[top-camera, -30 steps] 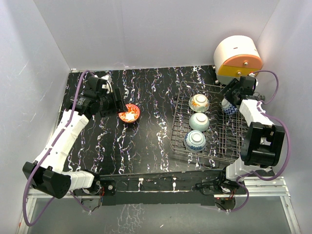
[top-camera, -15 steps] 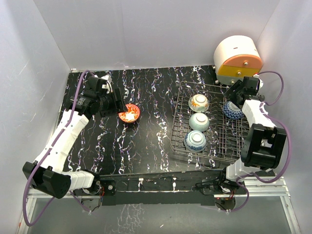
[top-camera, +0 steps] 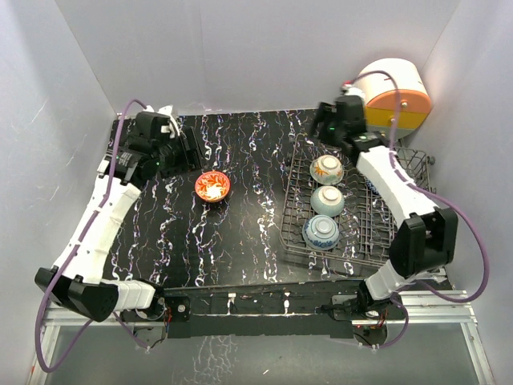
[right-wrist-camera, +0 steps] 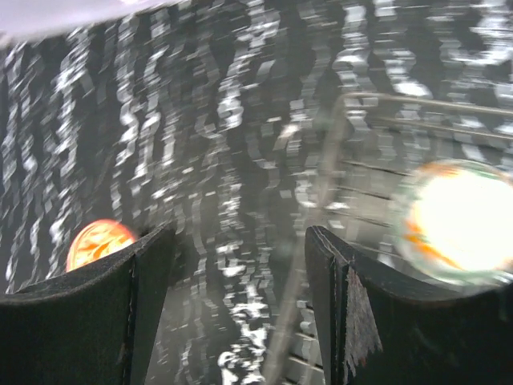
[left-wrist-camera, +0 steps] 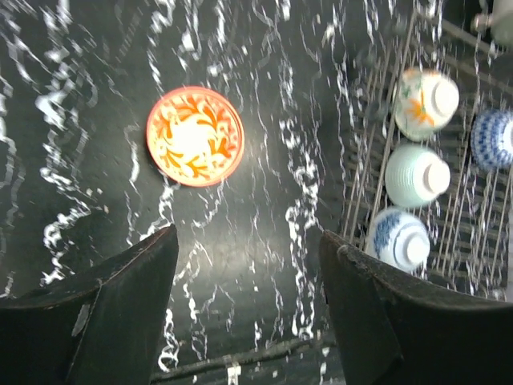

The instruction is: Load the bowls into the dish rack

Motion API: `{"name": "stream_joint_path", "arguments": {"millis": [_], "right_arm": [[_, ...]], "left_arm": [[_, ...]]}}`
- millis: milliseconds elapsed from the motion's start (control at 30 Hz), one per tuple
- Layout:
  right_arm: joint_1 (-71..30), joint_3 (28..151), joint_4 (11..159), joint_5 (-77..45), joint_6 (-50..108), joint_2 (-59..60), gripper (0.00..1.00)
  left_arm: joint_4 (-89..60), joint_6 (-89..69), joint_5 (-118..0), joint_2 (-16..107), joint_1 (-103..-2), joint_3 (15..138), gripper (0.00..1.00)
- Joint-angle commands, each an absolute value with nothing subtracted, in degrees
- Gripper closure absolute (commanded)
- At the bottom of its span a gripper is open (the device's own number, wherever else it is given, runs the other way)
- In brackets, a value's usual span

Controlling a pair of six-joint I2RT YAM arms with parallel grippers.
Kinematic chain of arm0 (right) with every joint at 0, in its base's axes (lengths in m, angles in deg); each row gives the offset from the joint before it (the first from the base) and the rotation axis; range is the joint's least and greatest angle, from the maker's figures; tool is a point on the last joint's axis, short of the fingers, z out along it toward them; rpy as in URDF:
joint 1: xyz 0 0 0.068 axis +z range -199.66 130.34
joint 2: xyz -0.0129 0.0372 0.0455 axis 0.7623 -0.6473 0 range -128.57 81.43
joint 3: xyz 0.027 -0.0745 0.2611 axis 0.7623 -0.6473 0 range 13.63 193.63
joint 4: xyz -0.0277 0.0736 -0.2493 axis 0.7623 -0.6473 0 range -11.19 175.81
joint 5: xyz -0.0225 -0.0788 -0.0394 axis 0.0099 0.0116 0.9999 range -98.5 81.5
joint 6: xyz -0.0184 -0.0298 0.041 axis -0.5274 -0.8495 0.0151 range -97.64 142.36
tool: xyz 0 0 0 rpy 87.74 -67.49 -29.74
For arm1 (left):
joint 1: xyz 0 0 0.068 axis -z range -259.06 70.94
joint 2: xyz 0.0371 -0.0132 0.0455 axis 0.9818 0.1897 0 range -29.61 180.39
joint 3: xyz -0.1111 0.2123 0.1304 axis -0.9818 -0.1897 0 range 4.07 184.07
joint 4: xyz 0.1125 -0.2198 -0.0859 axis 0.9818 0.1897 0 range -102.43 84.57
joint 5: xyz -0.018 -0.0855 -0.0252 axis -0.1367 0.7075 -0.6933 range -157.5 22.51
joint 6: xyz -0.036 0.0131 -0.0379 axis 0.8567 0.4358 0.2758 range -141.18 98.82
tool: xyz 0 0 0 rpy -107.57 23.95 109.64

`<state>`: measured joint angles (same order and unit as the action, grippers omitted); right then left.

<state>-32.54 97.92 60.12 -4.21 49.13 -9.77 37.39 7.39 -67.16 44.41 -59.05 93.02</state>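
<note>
An orange-red bowl (top-camera: pixel 212 186) stands upright on the black marbled table, also seen in the left wrist view (left-wrist-camera: pixel 194 136). My left gripper (top-camera: pixel 186 152) hovers open and empty behind and left of it, with its jaws (left-wrist-camera: pixel 248 235) wide apart. The dish rack (top-camera: pixel 365 237) holds a flower bowl (top-camera: pixel 327 169), a teal bowl (top-camera: pixel 327 200) and a blue patterned bowl (top-camera: pixel 321 232) in a row upside down. Another blue bowl (left-wrist-camera: pixel 493 138) lies further right in the rack. My right gripper (top-camera: pixel 325 128) hangs open and empty over the rack's back left corner, its view blurred (right-wrist-camera: pixel 239 233).
A rounded white, orange and yellow drawer unit (top-camera: pixel 393 96) stands behind the rack at the back right. White walls close in the table on three sides. My right arm (top-camera: pixel 393 180) stretches across the rack's right half.
My right arm has let go of a blue bowl in the rack and swung left to the rack's back corner. My left gripper has drawn back from the orange-red bowl and opened a little.
</note>
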Motion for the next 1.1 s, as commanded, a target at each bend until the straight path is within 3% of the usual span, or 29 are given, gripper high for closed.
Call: {"name": "stream_joint_path", "arguments": {"millis": [0,200,267,367,600,1067], "right_arm": [[-22.2,105.1,59.0,-5.7,46.6,-16.7,0.32],[-12.7,114.6,60.1,-16.6,44.0,-29.4,0.31],[-9.8,119.8,57.9,-17.8,42.8,-34.2,0.29],[-4.9,130.1,53.5,-17.3,39.9,-41.6,0.27],[-1.1,141.3,48.0,-18.5,37.9,-52.7,0.25],[4.6,141.8,44.4,-5.7,31.4,-56.5,0.25]], "left_arm": [[40.4,8.1,-82.2,40.2,-59.0,98.8,0.30],[42.8,12.2,-98.7,32.6,-59.1,101.1,0.21],[44.1,14.3,-102.6,30.1,-59.1,100.5,0.15],[44.6,17.1,-106.8,25.7,-59.1,98.4,0.14],[49.2,21.2,-106.0,23.7,-59.1,98.3,0.14],[47.5,22.4,-102.2,22.1,-59.1,94.4,0.15]]}}
